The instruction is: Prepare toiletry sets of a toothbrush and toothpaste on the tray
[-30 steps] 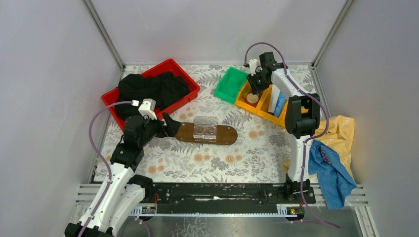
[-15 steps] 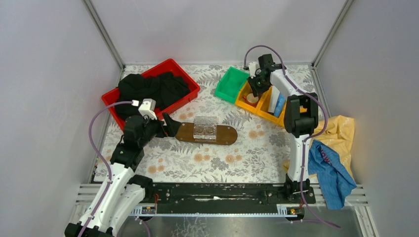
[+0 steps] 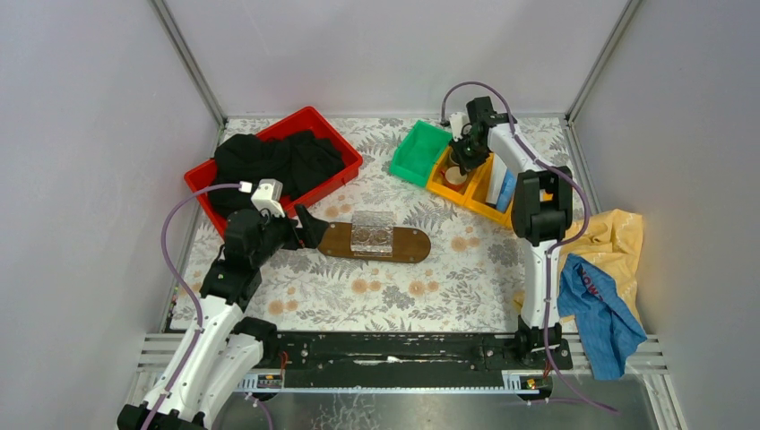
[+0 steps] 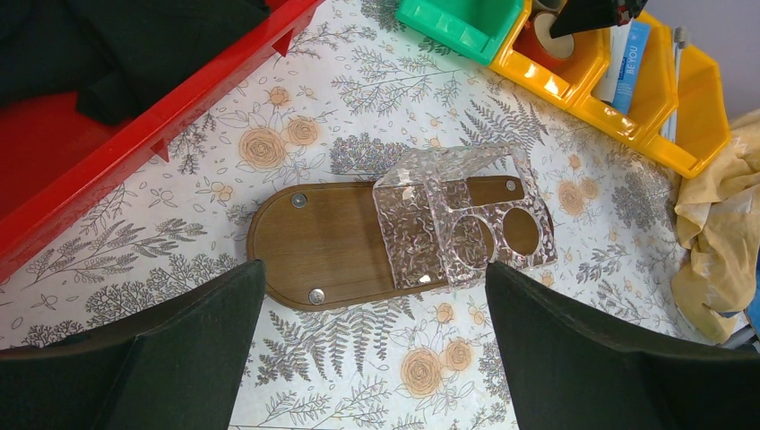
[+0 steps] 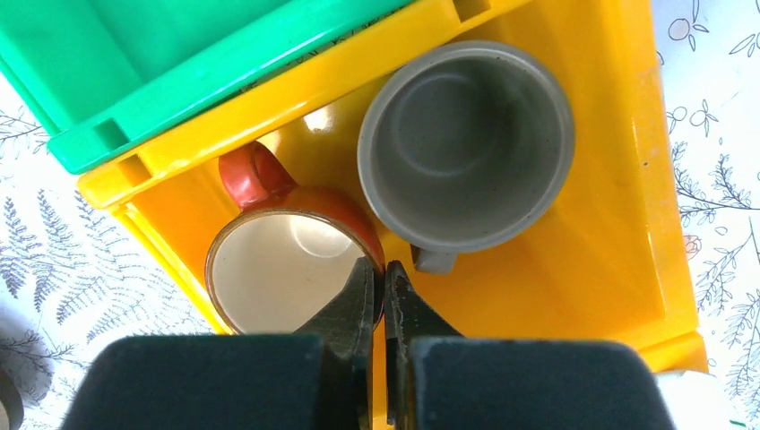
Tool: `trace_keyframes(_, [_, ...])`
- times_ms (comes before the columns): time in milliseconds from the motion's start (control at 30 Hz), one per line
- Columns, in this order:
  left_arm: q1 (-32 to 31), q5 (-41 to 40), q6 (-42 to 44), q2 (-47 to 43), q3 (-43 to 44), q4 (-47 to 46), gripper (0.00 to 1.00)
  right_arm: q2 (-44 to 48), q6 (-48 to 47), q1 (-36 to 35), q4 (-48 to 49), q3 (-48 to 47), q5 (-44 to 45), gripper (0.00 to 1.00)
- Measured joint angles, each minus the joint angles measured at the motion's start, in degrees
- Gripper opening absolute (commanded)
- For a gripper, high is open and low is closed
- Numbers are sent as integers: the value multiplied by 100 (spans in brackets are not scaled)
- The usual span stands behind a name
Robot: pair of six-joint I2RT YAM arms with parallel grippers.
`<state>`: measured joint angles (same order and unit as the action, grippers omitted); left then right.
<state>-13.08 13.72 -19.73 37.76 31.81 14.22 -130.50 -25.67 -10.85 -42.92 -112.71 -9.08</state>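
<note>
**Top external.** The tray (image 3: 410, 245) lies mid-frame on the floral tabletop (image 3: 448, 278). Its long axis runs left to right and dips slightly to the right. A clear holder (image 3: 372, 231) sits on its middle. The left end effector (image 3: 309, 228) is at the tray's left end, and its spread cannot be read from here. The right end effector (image 3: 460, 159) hangs over the yellow bins (image 3: 445, 191) in the upper right, its fingers hidden by the wrist. The toothpaste (image 3: 504, 188) lies lengthwise in the middle yellow bin. A red crate (image 3: 296, 121) holding black cloth (image 3: 273, 161) fills the upper left.

**Left wrist.** The left end effector (image 4: 372, 269) is spread wide, and its dark fingers (image 4: 179, 358) cut off the lower corners. The tray (image 4: 323, 242) lies between them, apart from both. The holder (image 4: 462, 224) covers its right half. In the upper right, the toothpaste (image 4: 632, 67) is partly cropped. The toothbrush (image 4: 675, 81) shows only as a thin pale line in the end bin.

**Right wrist.** The right end effector (image 5: 384, 287) is pressed together, pinching the rim of a red mug. A grey mug (image 5: 466, 143) stands beside it in the yellow bin (image 5: 574, 287). A green bin (image 5: 179, 54) fills the upper left.
</note>
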Motion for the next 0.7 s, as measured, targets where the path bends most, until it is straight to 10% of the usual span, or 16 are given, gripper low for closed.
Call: trace_keyframes(700, [0, 1360, -125, -435, -44, -474, 100, 2806, -651, -9, 621, 1851, -966, 0])
